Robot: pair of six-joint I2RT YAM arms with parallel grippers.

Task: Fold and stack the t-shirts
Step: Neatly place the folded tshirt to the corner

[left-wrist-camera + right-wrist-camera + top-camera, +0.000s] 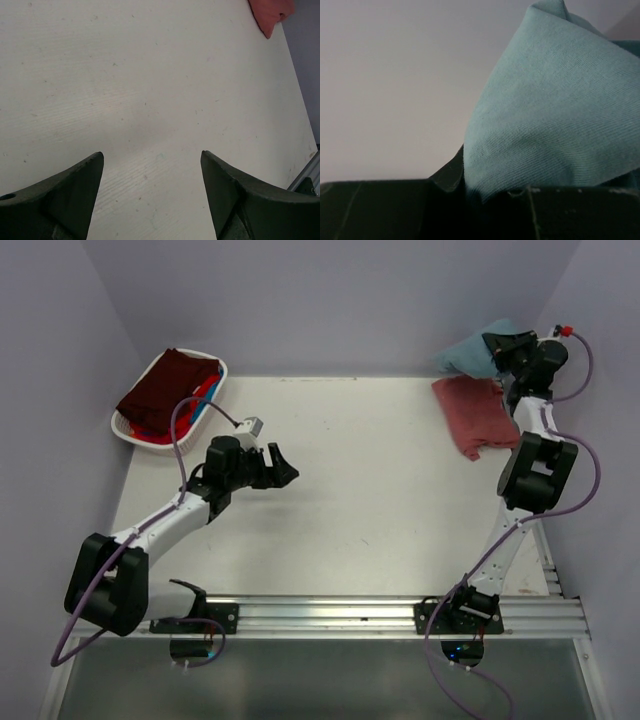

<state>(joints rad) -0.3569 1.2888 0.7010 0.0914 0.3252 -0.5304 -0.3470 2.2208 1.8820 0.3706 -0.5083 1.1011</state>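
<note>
A teal-blue t-shirt (467,353) is bunched at the table's far right corner, with my right gripper (497,344) shut on its cloth (550,115), which fills the right half of the right wrist view. A folded salmon-red t-shirt (474,412) lies just in front of it; its corner (271,15) shows at the top right of the left wrist view. A dark maroon t-shirt (168,388) tops other shirts in the basket. My left gripper (284,468) hangs open over bare table left of centre, with nothing between its fingers (75,195).
A white oval basket (131,433) sits at the far left corner with blue and red cloth (203,398) under the maroon shirt. Lilac walls close in the back and both sides. A metal rail (380,615) runs along the near edge.
</note>
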